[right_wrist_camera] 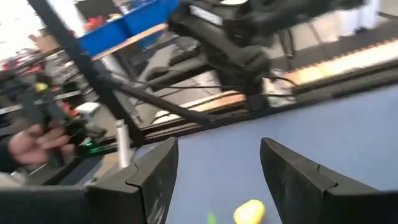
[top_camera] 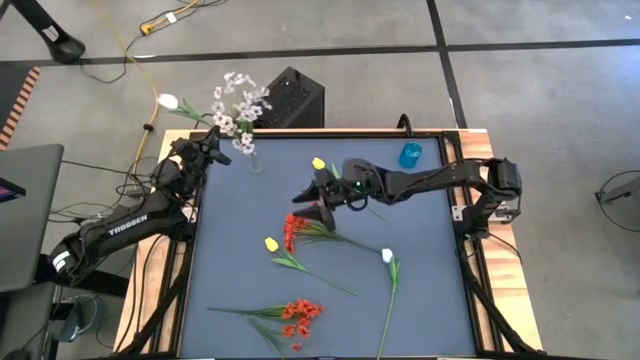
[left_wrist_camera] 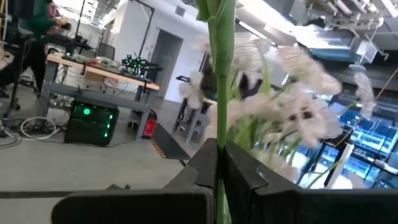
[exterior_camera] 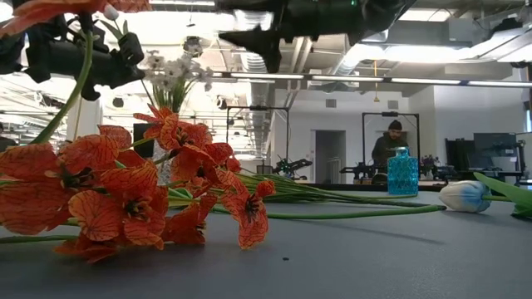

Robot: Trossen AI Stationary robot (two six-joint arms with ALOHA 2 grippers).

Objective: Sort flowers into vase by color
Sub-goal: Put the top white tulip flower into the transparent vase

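Here the left gripper (top_camera: pixel 208 148) hovered near the table's far left corner, pinched tight on the green stem of a white tulip (top_camera: pixel 168 101) whose head hung out beyond the table edge. In the left wrist view that stem (left_wrist_camera: pixel 219 93) ran straight up between the closed fingers (left_wrist_camera: pixel 205 163). Just beside this gripper stood a small clear vase (top_camera: pixel 254 160) already carrying the lilac-white sprig (top_camera: pixel 238 105).

The right gripper (top_camera: pixel 322 198) reached toward mid-table with its jaws spread wide and empty, above a yellow tulip (top_camera: pixel 319 163); that bloom (right_wrist_camera: pixel 249 211) appeared just below its fingers in the right wrist view. A blue vase (top_camera: pixel 410 154) stood at the far edge, empty as far as could be seen.

Still on the table lay a red cluster (top_camera: pixel 292 232) at centre, a second yellow tulip (top_camera: pixel 271 244), another white tulip (top_camera: pixel 387 256) and a second red cluster (top_camera: pixel 300 315) near the front edge.

Risks, as judged: the held stem was long and springy, so its tip could miss the narrow neck or knock the light vase over. The right gripper's descent could also pinch neighbouring stems, which crossed near the red cluster.
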